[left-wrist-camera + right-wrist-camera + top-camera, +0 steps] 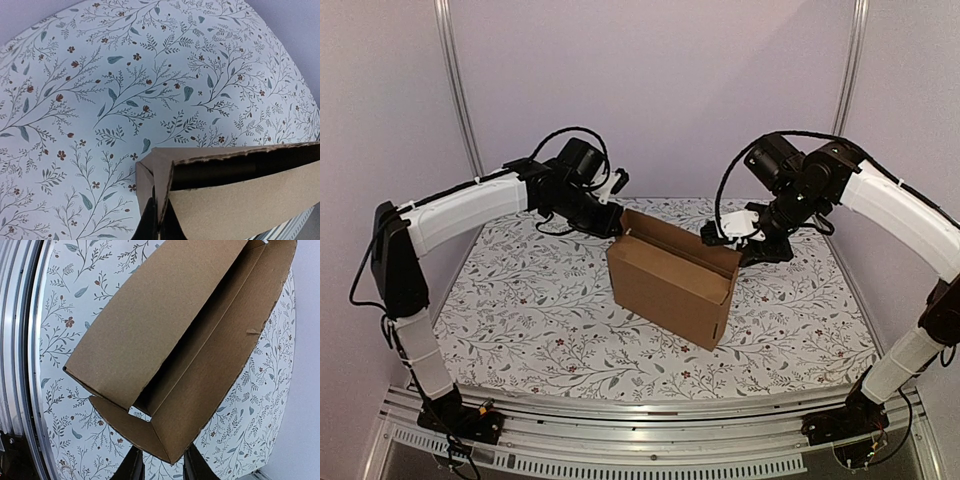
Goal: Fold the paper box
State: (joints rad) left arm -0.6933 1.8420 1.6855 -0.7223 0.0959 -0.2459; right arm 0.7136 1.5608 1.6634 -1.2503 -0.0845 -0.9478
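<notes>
**Item 1: paper box** (672, 290). Plain brown corrugated card, unprinted. It stands upright on the table with its top open. It lies between the two pincers, with one upper end-corner at each. It is far larger than either pincer. The long front wall faces away from both of them, toward the arm bases. One long edge carries a short nick, seen well ahead of the right pincer in the right wrist view.

**Item 2: left pincer** (158, 222). It is clamped on the paper box. The thin card edge at the end wall's upper corner sits nipped between its two dark fingers (146, 221). In the left wrist view the rest of the box runs off to the right of this pincer, with its dark hollow showing just beyond the grip.

**Item 3: right pincer** (164, 466). The jaws stand apart. The pointed corner of the box sits in the gap between the fingers (131, 467), and no contact with either finger can be seen. The box's open interior stretches straight ahead of this pincer.

**Item 4: tablecloth** (520, 300). Pale, printed with leafy sprigs and small red flowers. It lies beneath both pincers and under the box.

**Item 5: metal rail** (620, 408). It lies at the table's near edge, well behind both pincers, beside the arm bases.
</notes>
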